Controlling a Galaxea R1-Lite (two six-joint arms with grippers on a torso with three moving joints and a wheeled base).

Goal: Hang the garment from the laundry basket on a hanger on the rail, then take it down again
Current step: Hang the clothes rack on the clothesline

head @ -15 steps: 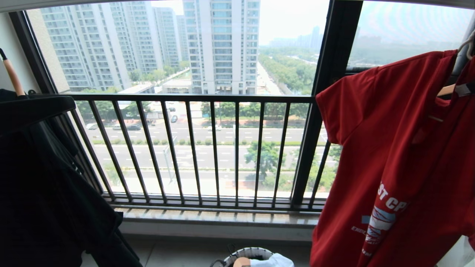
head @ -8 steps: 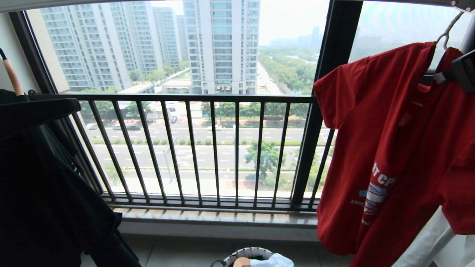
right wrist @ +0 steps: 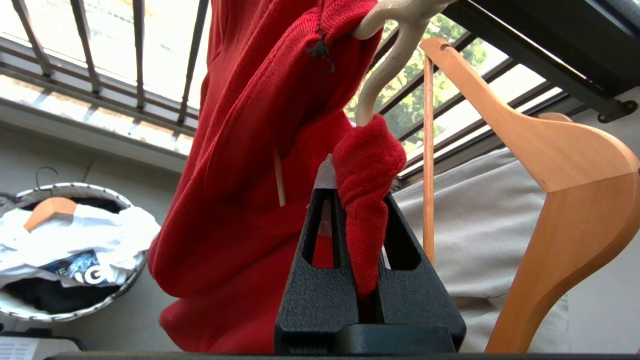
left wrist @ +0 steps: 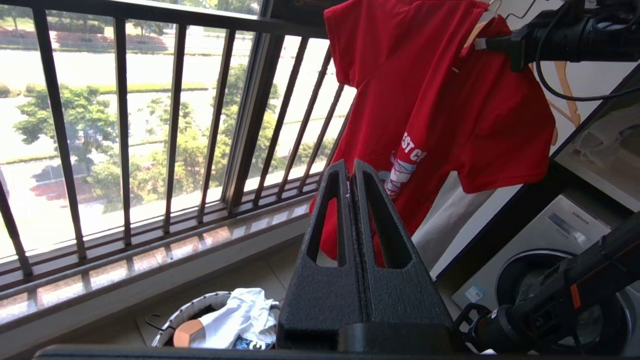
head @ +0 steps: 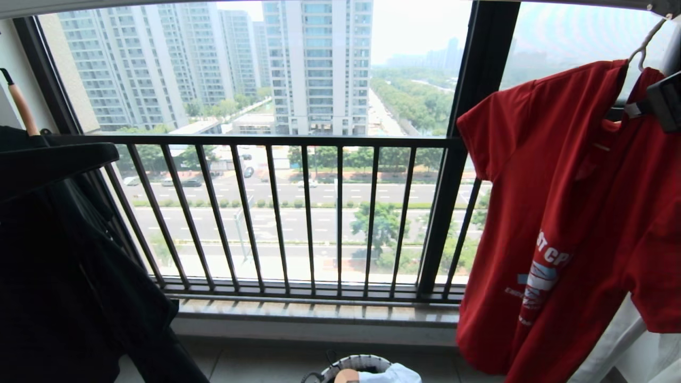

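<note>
The red garment [head: 558,202] hangs at the right on the thin white hanger [head: 644,40], whose hook reaches up to the rail [head: 659,6]. Whether the hook rests on the rail I cannot tell. My right gripper [head: 638,109] is at the collar, and in the right wrist view it [right wrist: 357,195] is shut on a fold of the red garment [right wrist: 240,150] just below the hanger's neck [right wrist: 380,75]. My left gripper [left wrist: 350,167] stays low and apart from the garment [left wrist: 425,100], shut with nothing in it. The laundry basket [head: 340,367] stands on the floor below.
A black T-shirt [head: 58,266] hangs at the left. The dark window railing [head: 276,141] runs behind. A wooden hanger [right wrist: 550,165] and a grey-white cloth [right wrist: 480,230] hang close beside the right gripper. A white printed shirt [left wrist: 235,320] lies in the basket. A washing machine [left wrist: 550,250] stands at the right.
My right gripper has moved the garment and hanger, so the hook now shows at the rail. Over the last half second the garment has drifted slightly right. The left gripper has stayed still.
</note>
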